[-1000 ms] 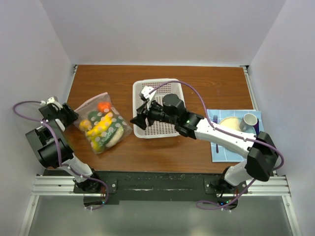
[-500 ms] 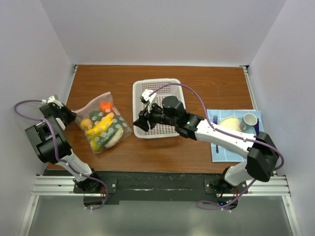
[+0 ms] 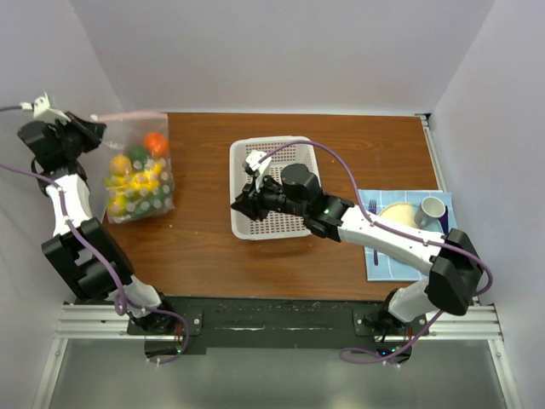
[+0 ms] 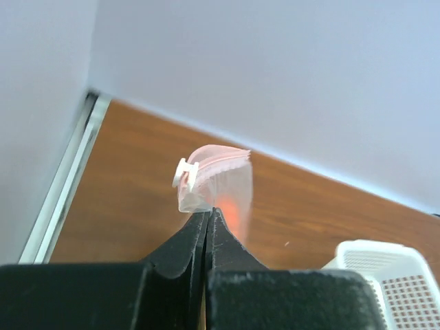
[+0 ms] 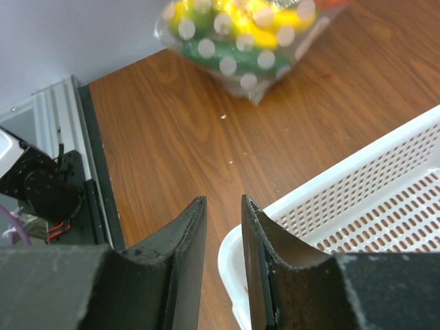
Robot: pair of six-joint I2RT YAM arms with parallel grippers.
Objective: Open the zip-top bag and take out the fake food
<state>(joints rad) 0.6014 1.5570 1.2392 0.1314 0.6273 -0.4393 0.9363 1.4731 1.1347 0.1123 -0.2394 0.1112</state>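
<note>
Left gripper (image 4: 206,218): jaws together, clamped on the top corner of the zip-top bag (image 3: 139,166), just below the white slider (image 4: 183,173). I hold it there, I judge, because that corner anchors the seal, so the slider has something to be pulled against. The arm is high at the far left of the table (image 3: 341,145), with the pink zip strip uppermost and the body of the bag hanging below it. The weight of the contents pulls the plastic taut. I cannot tell whether the bottom of the bag rests on the wood. The fake food (image 5: 237,27) is all inside, yellow, green and orange pieces bunched at the low end. The seal looks closed along its length, so opening is not yet done. Right gripper (image 5: 223,201): jaws narrowly apart with nothing between them, over the near-left corner of the white basket (image 5: 289,199) and well apart from the bag. It faces the bag across bare wood, which puts it in line to come over and take the slider or the opposite lip. The basket between the arms is probably the drop point for the pieces. Risk: the thin film may slip from my pinch under the load.
</note>
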